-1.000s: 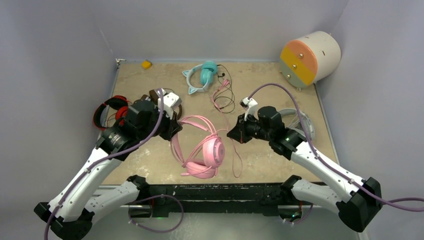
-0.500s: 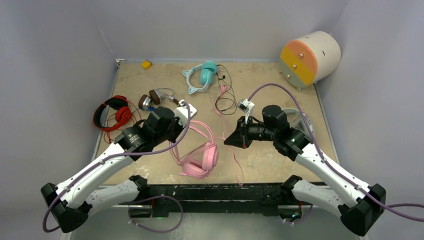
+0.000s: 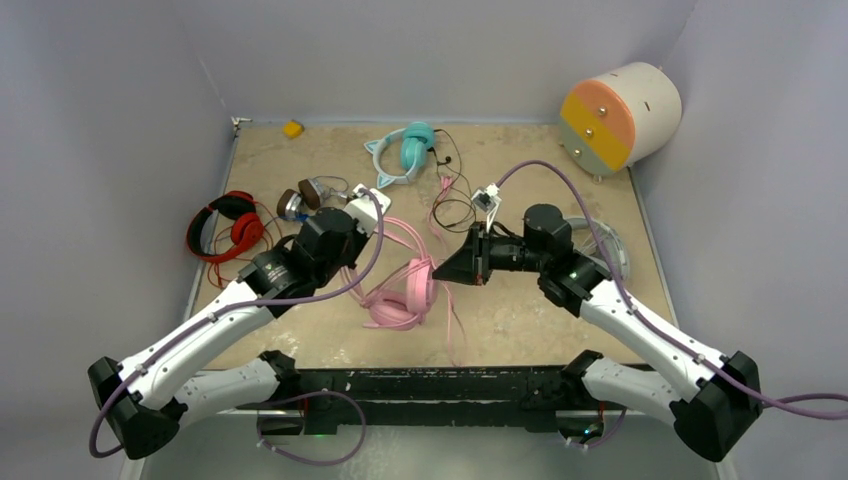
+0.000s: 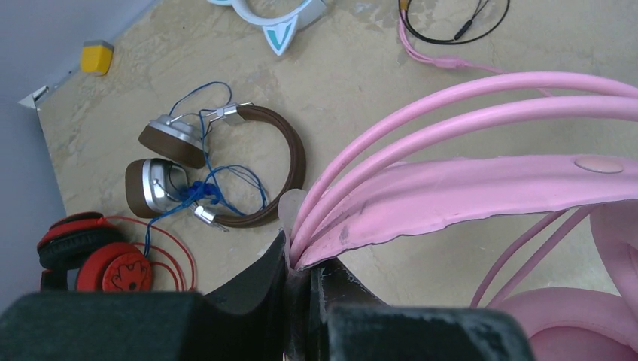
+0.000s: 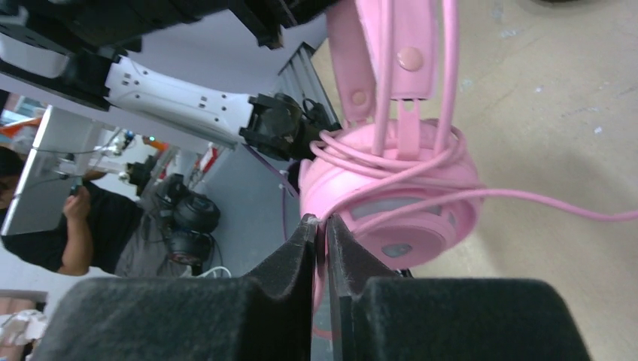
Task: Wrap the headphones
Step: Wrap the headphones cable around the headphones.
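Observation:
The pink headphones (image 3: 405, 290) are held up at mid-table between both arms. My left gripper (image 3: 368, 252) is shut on their headband (image 4: 451, 180), seen pinched between the jaws in the left wrist view (image 4: 305, 259). My right gripper (image 3: 458, 270) is shut on the thin pink cable, just by the ear cup (image 5: 391, 188). A few loops of cable lie around that cup, and a loose length (image 3: 455, 335) trails to the near edge. The brown pair with silver cups and blue cord (image 3: 305, 195) (image 4: 218, 165) lies left. The grey-white pair (image 3: 608, 245) is mostly hidden behind my right arm.
Red headphones (image 3: 225, 225) (image 4: 90, 256) lie at the left edge. Teal cat-ear headphones (image 3: 400, 150) lie at the back, with a tangle of black and pink cable (image 3: 450, 195) beside them. A yellow block (image 3: 292, 128) sits far left. A pastel drum (image 3: 620, 115) stands at the back right.
My left gripper has turned and carried the pink headphones slightly toward the back. My right gripper has moved left and up with the cable, close to the ear cup.

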{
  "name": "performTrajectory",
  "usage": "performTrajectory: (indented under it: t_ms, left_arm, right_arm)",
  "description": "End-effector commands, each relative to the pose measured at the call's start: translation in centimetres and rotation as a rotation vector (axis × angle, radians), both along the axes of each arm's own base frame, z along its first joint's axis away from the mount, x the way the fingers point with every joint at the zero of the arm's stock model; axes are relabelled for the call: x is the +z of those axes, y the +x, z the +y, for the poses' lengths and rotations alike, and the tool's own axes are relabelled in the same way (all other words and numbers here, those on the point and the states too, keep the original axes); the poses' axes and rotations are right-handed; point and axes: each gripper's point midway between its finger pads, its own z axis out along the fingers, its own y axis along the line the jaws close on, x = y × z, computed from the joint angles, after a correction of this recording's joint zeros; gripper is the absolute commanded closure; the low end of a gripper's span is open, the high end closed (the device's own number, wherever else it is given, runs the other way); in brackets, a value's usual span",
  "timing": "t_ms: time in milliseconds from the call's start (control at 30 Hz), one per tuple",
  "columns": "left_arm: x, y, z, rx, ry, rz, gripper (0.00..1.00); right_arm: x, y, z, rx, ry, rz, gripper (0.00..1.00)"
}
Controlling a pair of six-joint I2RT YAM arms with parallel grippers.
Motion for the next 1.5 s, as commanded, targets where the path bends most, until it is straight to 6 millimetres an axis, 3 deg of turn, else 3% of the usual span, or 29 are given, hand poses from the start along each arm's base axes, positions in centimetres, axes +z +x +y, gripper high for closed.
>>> performTrajectory:
  t_ms: [0, 233, 533, 800, 967, 1200, 1333, 1467]
  left_arm:
    - [2.7, 1.9, 1.0, 0.152, -0.066, -0.099, 1.0]
    - [4.0, 2.3, 1.6, 0.291, -0.189, -0.115, 1.0]
    - [2.8, 2.9, 3.4, 0.689, -0.287, -0.015, 1.0]
    - [3.1, 2.6, 1.4, 0.698, -0.582, 0.018, 1.0]
    - [3.2, 2.7, 1.0, 0.68, -0.626, 0.031, 1.0]
    - [3.5, 2.0, -0.7, 0.551, -0.671, 0.224, 1.0]
    - [3.3, 1.9, 0.1, 0.56, -0.704, 0.284, 1.0]
    - [4.5, 1.4, 0.2, 0.553, -0.699, 0.327, 1.0]
  right_arm:
    - [4.2, -1.3, 1.1, 0.1, 0.157, -0.007, 0.87]
    - [3.3, -1.3, 1.9, 0.088, 0.152, 0.027, 0.83]
    - [2.5, -2.9, 4.6, 0.118, 0.125, 0.0, 0.74]
    - [1.4, -2.8, 4.9, 0.094, 0.098, -0.005, 0.7]
    - [1.8, -2.1, 3.4, 0.006, 0.056, -0.086, 0.69]
    - [-0.4, 1.1, -2.1, -0.314, -0.115, -0.205, 0.69]
    - [-2.3, 2.6, -4.2, -0.453, -0.122, -0.269, 0.72]
    - [-6.5, 4.2, -5.4, -0.539, -0.205, -0.29, 0.74]
